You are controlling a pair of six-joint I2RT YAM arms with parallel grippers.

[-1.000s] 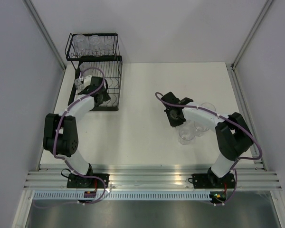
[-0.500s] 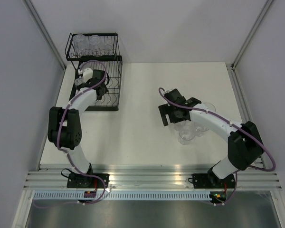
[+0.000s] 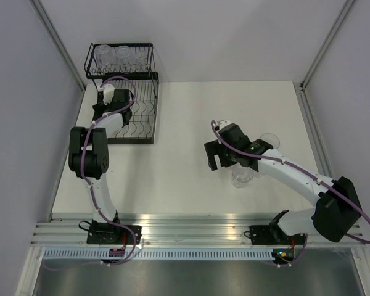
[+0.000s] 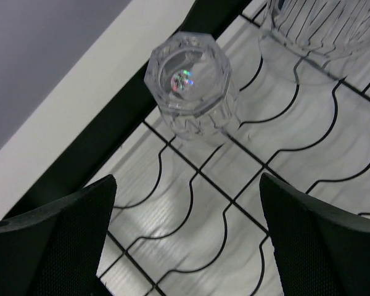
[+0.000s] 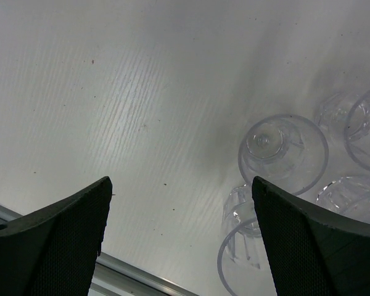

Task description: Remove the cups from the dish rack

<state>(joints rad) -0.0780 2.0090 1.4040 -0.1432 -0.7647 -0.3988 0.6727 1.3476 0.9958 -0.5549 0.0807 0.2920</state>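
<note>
The black wire dish rack (image 3: 155, 98) stands at the table's far left, with several clear cups (image 3: 118, 57) on its upper tier. My left gripper (image 3: 106, 105) hovers open over the lower tier (image 4: 111, 142). An upside-down clear cup (image 4: 191, 86) stands on the wires just ahead of the left gripper (image 4: 186, 180), with nothing between its fingers. A second cup (image 4: 324, 24) is farther back. My right gripper (image 3: 213, 155) is open and empty over bare table, left of several cups (image 3: 243, 176) standing there. The right wrist view shows those cups (image 5: 283, 154) to the right of my right gripper (image 5: 180, 182).
Grey walls close in the table on the left, back and right. A metal rail (image 3: 197, 225) runs along the near edge, also seen in the right wrist view as a rail (image 5: 129, 271).
My right gripper's jaws have opened wide and it has drawn left, away from the cups on the table. My left gripper has reached farther back and left over the rack.
</note>
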